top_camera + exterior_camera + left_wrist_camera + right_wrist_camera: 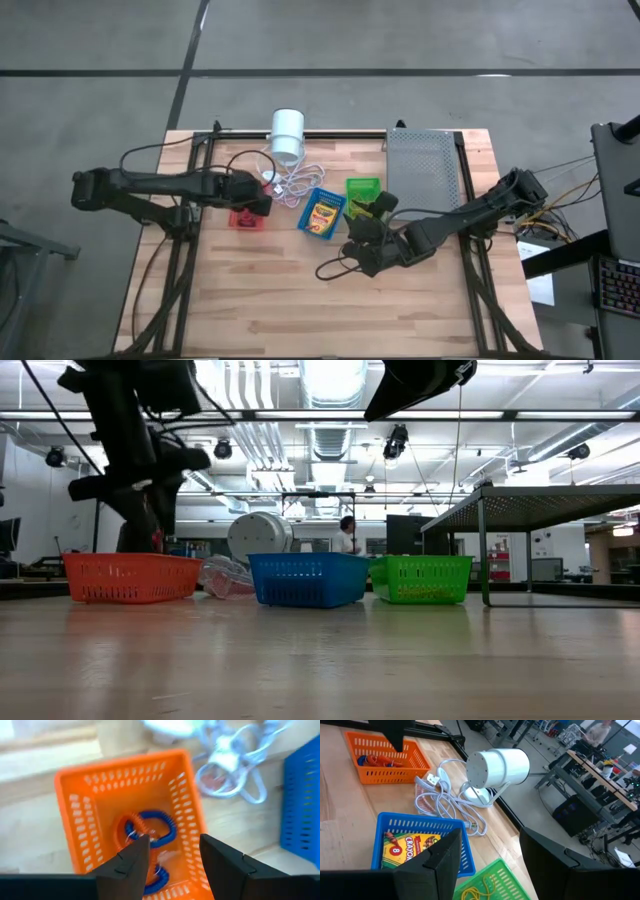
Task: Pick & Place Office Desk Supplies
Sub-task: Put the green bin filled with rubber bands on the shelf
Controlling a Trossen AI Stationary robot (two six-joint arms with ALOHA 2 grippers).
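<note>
I am working at a wooden table (300, 290), with the grey perforated tray (418, 170) standing at its far right and a white cylinder (287, 133) with its white coiled cord (295, 182) at the far edge. Three baskets are sitting in a row: the red-orange basket (247, 217) on the left, the blue basket (322, 213) in the middle with a yellow-green crayon box (405, 851) lying in it, the green basket (363, 191) to its right. My left gripper (170, 862) is hovering just over the red-orange basket, its fingers parted and holding nothing, above the red and blue rubber bands (150, 832) lying on the basket floor. My right gripper (487, 855) is hanging near the green basket, released and empty.
</note>
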